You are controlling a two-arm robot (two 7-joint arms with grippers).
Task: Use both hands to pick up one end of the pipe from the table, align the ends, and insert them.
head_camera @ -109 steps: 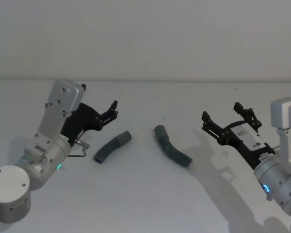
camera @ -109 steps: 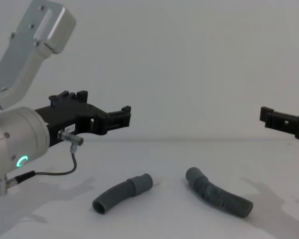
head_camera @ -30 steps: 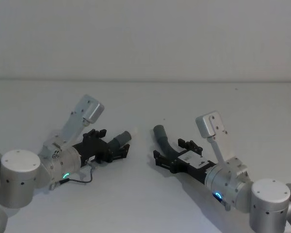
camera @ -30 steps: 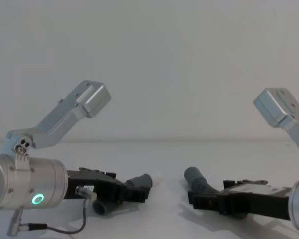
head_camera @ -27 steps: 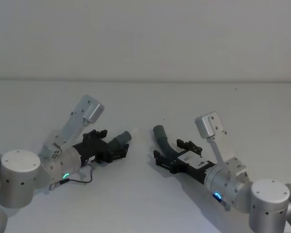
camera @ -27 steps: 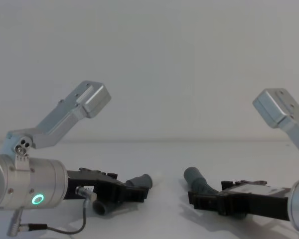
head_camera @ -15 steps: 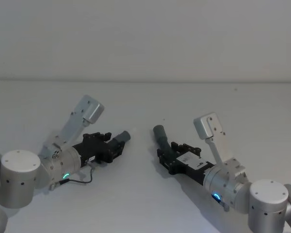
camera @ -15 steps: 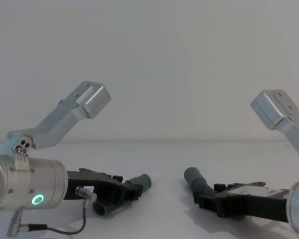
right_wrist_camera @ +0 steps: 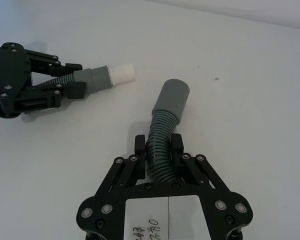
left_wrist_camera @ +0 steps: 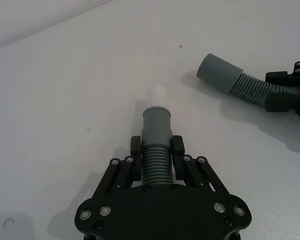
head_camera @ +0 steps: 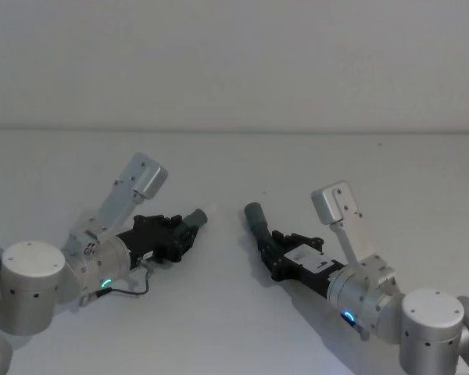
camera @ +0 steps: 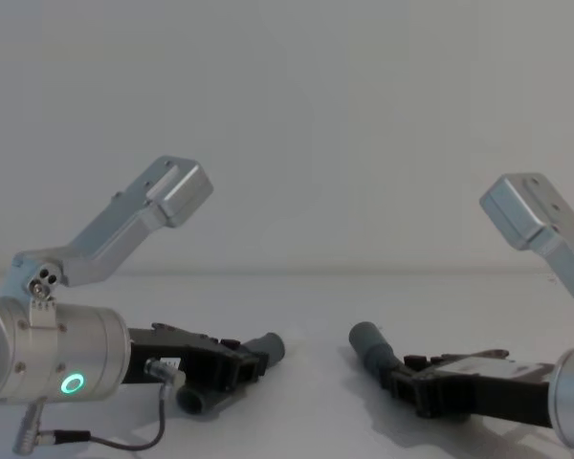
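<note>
Bare table (head_camera: 228,234) between the white-tipped cuff (left_wrist_camera: 157,95) and the plain grey sleeve (left_wrist_camera: 219,72) lies open; behind each, the left gripper (left_wrist_camera: 157,149) and right gripper (right_wrist_camera: 159,145), clamping the hoses (left_wrist_camera: 156,167), block approach

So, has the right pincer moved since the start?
Yes. The right pincer moved left and down the view, away from the table's back edge, onto the right hose.

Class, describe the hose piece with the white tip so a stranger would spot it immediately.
On the white table, look to the left gripper, whose fingers clamp a ribbed dark-grey hose piece. Its cuff ends in a white tip; the other hose piece ends in a plain grey sleeve.
</note>
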